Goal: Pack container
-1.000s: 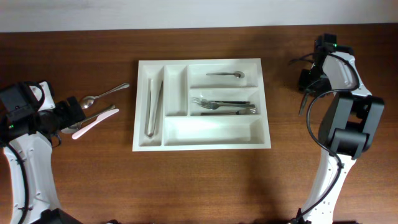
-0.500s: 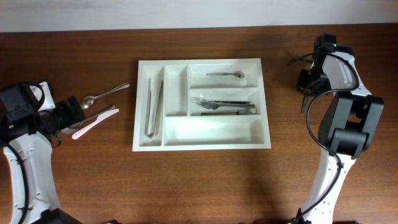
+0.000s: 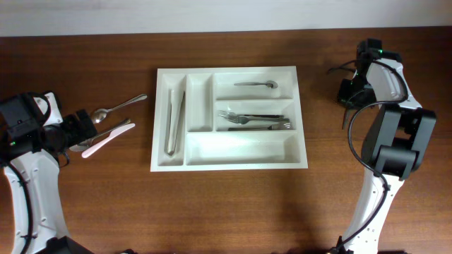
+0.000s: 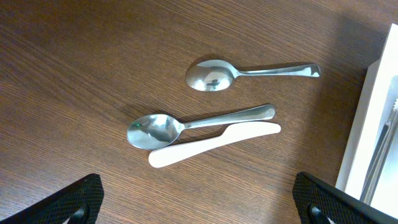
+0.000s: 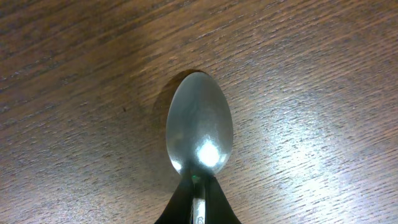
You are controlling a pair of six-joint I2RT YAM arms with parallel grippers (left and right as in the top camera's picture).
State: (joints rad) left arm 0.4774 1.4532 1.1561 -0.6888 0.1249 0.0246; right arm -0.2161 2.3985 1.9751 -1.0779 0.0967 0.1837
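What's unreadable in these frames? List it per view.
- Right wrist: the spoon shows only its bowl. The right end effector, shut on the neck, hides the handle.
- Overhead: the right arm covers that spoon's bowl and the grip.
- Left wrist: the container is cut off by the right edge, so only a corner shows. The left end effector shows only its open fingertips at the bottom edge.

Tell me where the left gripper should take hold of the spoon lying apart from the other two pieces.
Take the lone spoon mid-handle, straight down from above, jaws across the handle. It lies flat on the table; the handle is slim with bare wood on both sides, while the bowl is wide and rounded.
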